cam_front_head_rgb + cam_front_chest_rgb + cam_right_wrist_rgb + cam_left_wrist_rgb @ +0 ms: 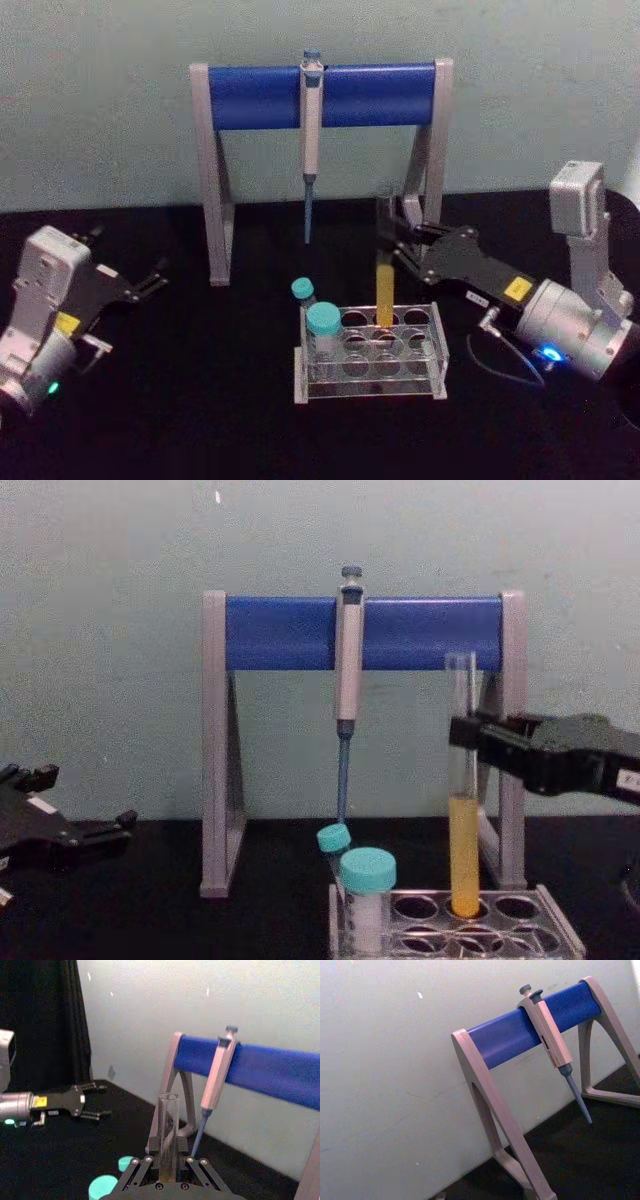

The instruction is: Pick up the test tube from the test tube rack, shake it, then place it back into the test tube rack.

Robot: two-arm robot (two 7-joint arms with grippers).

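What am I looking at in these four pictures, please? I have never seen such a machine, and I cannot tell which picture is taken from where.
This is a robot with two arms, and each arm ends in a tool that grips. One picture looks down from its head and one looks forward from its chest. The other two come from cameras on its wrists. On the black table stands a clear test tube rack holding two teal-capped tubes. Behind it, a pipette hangs on a grey-and-blue stand. The right tool is shut on the upper part of the test tube, whose yellow-filled bottom sits in the rack. The left tool rests open on the left, holding nothing.
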